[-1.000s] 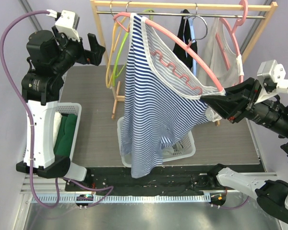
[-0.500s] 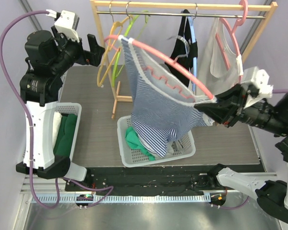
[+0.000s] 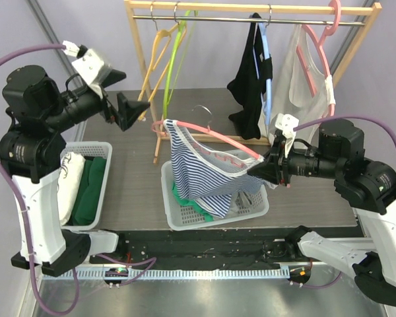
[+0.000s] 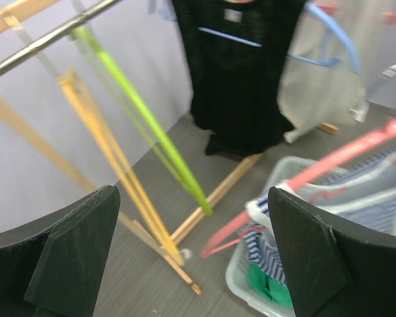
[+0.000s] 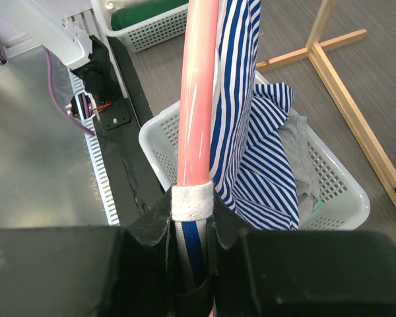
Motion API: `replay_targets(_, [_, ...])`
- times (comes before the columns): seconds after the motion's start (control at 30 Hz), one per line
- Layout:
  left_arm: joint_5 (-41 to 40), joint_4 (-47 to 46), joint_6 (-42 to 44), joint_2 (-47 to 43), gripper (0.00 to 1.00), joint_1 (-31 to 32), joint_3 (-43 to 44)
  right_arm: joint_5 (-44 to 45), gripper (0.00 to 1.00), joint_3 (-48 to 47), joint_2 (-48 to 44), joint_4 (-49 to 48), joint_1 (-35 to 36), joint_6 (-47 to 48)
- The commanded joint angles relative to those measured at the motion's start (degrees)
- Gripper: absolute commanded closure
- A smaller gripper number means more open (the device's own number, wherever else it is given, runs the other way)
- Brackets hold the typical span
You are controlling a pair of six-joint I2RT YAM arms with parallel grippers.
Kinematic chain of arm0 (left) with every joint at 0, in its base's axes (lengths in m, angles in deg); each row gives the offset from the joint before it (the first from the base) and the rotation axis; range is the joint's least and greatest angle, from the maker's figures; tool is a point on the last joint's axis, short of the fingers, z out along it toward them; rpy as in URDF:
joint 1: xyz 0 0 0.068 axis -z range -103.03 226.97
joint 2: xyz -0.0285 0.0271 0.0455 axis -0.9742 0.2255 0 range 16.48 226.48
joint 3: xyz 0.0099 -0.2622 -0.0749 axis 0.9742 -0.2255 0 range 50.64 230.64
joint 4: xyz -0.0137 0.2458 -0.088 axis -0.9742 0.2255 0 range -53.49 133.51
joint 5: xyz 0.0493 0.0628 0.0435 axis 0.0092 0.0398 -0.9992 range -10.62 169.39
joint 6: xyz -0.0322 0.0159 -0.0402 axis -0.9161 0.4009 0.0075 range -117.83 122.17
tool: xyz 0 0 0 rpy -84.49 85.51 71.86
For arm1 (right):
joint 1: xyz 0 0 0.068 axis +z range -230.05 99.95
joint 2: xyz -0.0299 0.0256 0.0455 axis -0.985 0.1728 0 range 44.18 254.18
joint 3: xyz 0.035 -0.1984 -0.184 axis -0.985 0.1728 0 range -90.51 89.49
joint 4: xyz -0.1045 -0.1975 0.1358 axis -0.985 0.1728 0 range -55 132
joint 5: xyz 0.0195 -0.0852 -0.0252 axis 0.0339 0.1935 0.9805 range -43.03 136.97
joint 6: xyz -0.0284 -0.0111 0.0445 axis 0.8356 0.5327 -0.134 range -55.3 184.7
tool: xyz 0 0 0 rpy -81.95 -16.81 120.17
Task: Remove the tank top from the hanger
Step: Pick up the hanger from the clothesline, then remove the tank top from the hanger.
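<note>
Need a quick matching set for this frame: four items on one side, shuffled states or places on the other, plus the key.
Items
1. right gripper
2. left gripper
3. black top
4. tank top

States or places
A. hangs on the rail
B. lower part down in the basket
C. fingers open, holding nothing
D. shut on the pink hanger

Pairs: 1-D, 2-C, 3-A, 4-B

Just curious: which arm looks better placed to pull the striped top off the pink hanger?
Left, probably. The right tool is shut on the pink hanger, holding it over the basket; the left tool is open, empty and near the striped tank top.
</note>
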Motion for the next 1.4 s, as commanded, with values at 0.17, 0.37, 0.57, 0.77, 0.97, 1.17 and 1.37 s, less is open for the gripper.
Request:
replay_targets(0.17, [20.71, 7.84, 7.17, -0.69, 0.0, 0.05, -8.01, -6.34, 0.99, -5.77, 2.36, 1.28, 0.16, 5.44])
replay_targets(0.37, [22.92, 16.44, 12.26, 1.24, 0.0, 3.48, -6.88, -8.62, 0.99, -9.01, 3.59, 1.1, 0.16, 6.23])
replay_targets(0.57, [22.48, 24.62, 20.26, 1.24, 0.0, 6.03, -6.88, -10.56, 0.99, -10.86, 5.26, 1.54, 0.16, 6.5])
replay_targets(0.77, [23.79, 28.49, 24.56, 1.5, 0.14, 6.91, -5.65, -11.79, 0.99, -11.21, 6.84, 1.98, 0.6, 6.76])
replay_targets(0.97, [24.41, 31.04, 27.21, 2.38, 0.43, 7.87, -4.16, -10.91, 0.99, -12.97, 9.04, 3.03, 1.83, 7.37])
replay_targets(1.17, [22.66, 34.11, 29.76, 3.0, 0.62, 9.28, -4.07, -10.65, 0.99, -14.82, 9.3, 3.21, 2.1, 8.25])
replay_targets(1.37, [20.9, 34.47, 31.08, 3.44, 0.89, 10.34, -3.63, -10.65, 0.99, -14.38, 9.22, 2.95, 2.1, 8.34])
